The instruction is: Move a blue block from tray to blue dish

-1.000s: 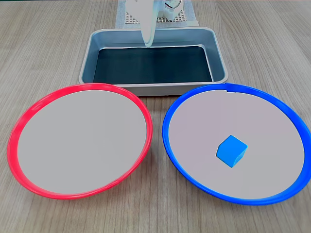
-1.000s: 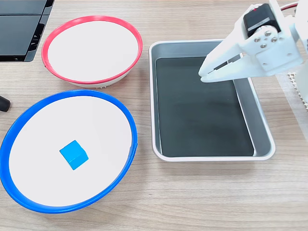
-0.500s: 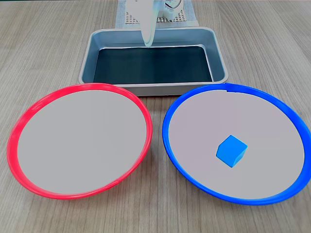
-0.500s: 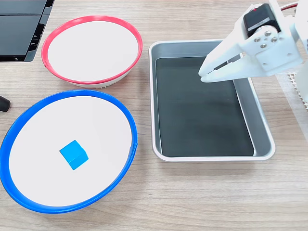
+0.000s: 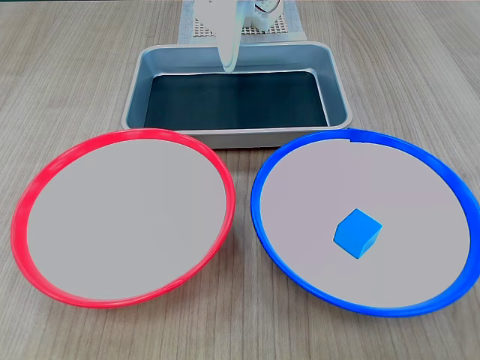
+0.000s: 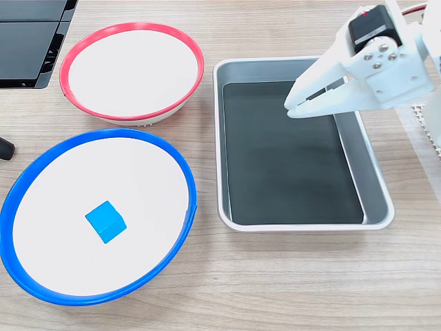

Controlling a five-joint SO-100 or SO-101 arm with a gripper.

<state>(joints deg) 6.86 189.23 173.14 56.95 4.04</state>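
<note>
Note the blue block lying inside your blue dish, red dish beside it; your gripper, fingertips together and empty, hangs above the tray.

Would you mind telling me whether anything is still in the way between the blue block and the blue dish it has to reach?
Nothing visible is. In both fixed views the blue block already lies inside the blue dish, apart from its rim. The gripper hangs over the tray, its fingers together and holding nothing.
</note>
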